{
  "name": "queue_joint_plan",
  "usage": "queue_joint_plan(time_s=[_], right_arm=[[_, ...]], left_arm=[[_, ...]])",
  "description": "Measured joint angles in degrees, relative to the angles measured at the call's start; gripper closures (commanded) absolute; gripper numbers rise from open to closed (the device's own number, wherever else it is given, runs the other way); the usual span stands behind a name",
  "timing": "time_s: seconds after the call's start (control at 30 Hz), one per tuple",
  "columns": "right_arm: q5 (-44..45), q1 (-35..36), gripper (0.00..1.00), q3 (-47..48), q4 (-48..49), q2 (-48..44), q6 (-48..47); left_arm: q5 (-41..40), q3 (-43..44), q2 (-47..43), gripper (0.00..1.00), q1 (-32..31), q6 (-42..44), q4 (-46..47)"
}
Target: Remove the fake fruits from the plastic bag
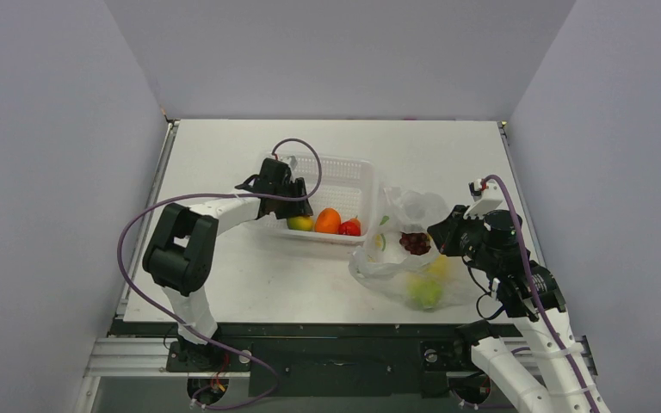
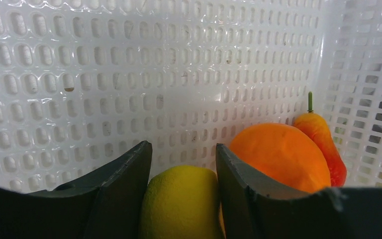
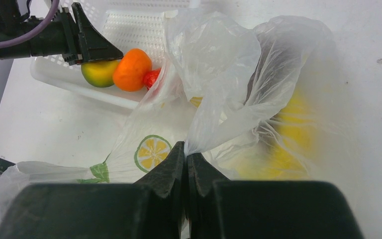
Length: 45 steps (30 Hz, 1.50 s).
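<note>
White basket [image 1: 341, 182]: your left claw [image 2: 183, 147] straddles the small yellow fruit [image 2: 181, 204] there, grip or release you cannot tell, with the orange [image 2: 278, 157] and red fruit [image 2: 328, 147] alongside. Your right claw [image 3: 185, 154] is clenched on the plastic bag [image 3: 219, 59], grapes [image 1: 414, 243] and pear [image 1: 426, 293] inside, on the desk [image 1: 224, 155].

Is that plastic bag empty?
No, not empty: a dark grape bunch, a green pear and something yellow show through the plastic bag.

Right gripper [image 3: 186, 152]: fingers pinched on a fold of plastic bag [image 3: 219, 55]. White basket [image 3: 129, 22]: yellow-green fruit [image 3: 99, 73], orange [image 3: 132, 69], red fruit [image 3: 152, 78]; left gripper [image 3: 92, 47] above.
</note>
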Motion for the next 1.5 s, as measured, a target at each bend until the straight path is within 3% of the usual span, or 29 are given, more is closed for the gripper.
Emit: queue_joint_plan(time_s=[0.23,0.57,0.8,1.03,1.13,1.3,1.5], right_arm=[[0.0,0.0,1.00,0.0,0.0,0.0,0.0],[0.0,0.0,1.00,0.0,0.0,0.0,0.0],[0.0,0.0,1.00,0.0,0.2,0.1,0.0],[-0.1,0.0,1.00,0.0,1.2,0.6,0.2],[-0.8,0.0,1.00,0.0,1.9,1.2,0.2],[-2.0,0.0,1.00,0.1,3.5,1.4,0.2],[-2.4,0.0,1.00,0.7,3.9,1.3,0.3]], left_arm=[[0.7,0.1,0.7,0.42,0.0,0.9,0.0],[1.4,1.6,-1.0,0.41,0.0,3.2,-1.6],[2.2,1.6,-11.2,0.40,0.0,3.2,-3.0],[11.5,-3.0,-23.7,0.40,-0.5,0.2,2.8],[15.0,-5.9,-26.8,0.41,-3.0,-2.0,6.6],[16.5,-6.6,-27.2,0.44,-12.8,-4.2,11.8],[17.1,-4.9,-22.6,0.52,-23.5,-3.8,16.2]])
